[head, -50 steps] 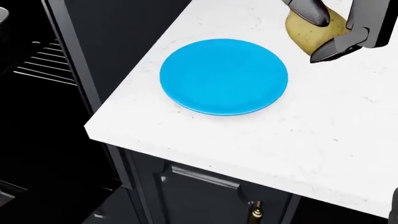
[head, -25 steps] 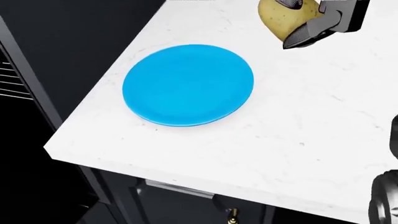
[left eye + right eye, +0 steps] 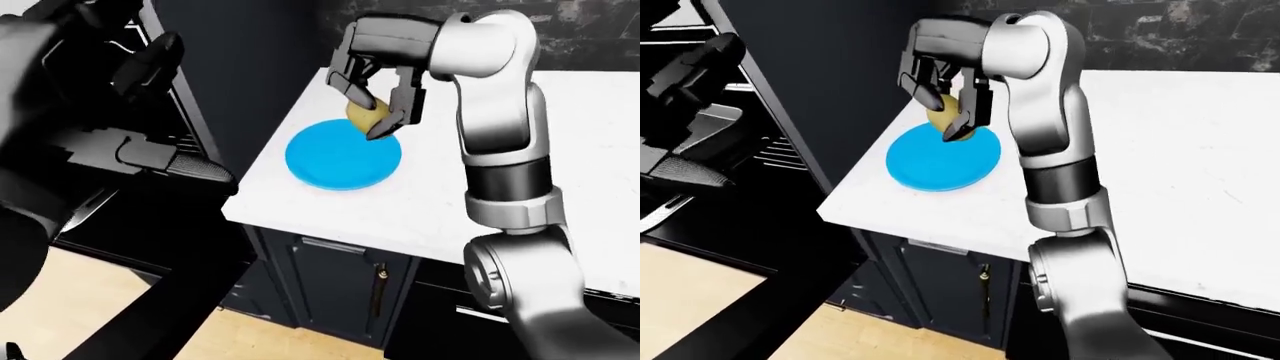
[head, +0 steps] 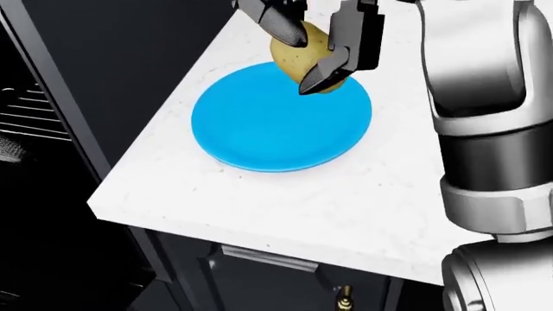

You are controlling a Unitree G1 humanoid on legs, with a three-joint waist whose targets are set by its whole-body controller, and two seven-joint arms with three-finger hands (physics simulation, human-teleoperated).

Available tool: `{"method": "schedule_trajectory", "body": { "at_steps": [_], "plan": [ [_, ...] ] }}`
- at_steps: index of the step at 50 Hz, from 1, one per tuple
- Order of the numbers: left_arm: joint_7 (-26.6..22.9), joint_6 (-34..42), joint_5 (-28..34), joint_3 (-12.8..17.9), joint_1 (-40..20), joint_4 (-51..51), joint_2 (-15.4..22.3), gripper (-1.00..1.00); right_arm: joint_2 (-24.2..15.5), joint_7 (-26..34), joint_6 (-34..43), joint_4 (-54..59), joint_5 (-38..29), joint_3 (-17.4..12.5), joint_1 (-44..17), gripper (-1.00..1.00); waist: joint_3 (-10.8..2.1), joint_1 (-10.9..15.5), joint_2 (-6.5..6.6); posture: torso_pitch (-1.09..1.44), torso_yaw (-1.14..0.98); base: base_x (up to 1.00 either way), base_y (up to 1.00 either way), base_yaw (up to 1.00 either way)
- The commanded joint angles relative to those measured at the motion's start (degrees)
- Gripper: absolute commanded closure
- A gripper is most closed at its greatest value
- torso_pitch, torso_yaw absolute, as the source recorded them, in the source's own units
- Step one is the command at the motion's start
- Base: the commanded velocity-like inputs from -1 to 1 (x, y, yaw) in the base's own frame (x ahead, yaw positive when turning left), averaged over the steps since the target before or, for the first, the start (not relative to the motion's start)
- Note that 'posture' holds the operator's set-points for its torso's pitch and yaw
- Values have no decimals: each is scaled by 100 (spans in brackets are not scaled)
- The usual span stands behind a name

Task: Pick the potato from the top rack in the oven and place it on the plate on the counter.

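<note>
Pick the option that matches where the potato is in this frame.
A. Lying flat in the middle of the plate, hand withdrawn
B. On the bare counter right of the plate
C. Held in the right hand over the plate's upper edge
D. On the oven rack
C: the right hand has its fingers closed round the potato, which sits over the upper edge of the blue plate on the counter.
</note>
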Motion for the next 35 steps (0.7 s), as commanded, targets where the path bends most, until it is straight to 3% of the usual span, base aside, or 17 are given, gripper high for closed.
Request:
{"method": "schedule_trajectory", "body": {
  "at_steps": [1,5,9,18,35],
  "plan": [
    [-65,-145,58,222,93,-123,57,-100,-37,-298,-190,9,-30,-98,-339,99,-150,-10,14,-11,0,0,0,0],
    [-296,-100,243,362,589,-451,-19,-100,0,-457,-337,408,-79,-90,-547,99,-150,-3,33,-11,0,0,0,0],
    [-723,47,848,374,1000,-694,-389,-100,30,-633,-484,792,-112,-81,-714,99,-157,10,42,-11,0,0,0,0],
    [-1042,274,1308,446,1064,-681,-748,-100,190,-1464,-1005,1959,-147,-36,-865,99,-208,31,27,-11,0,0,0,0],
    [-1284,379,1629,528,1148,-681,-982,-100,555,-2937,-1807,3643,-288,100,-760,99,-275,78,20,-11,0,0,0,0]
  ]
}}
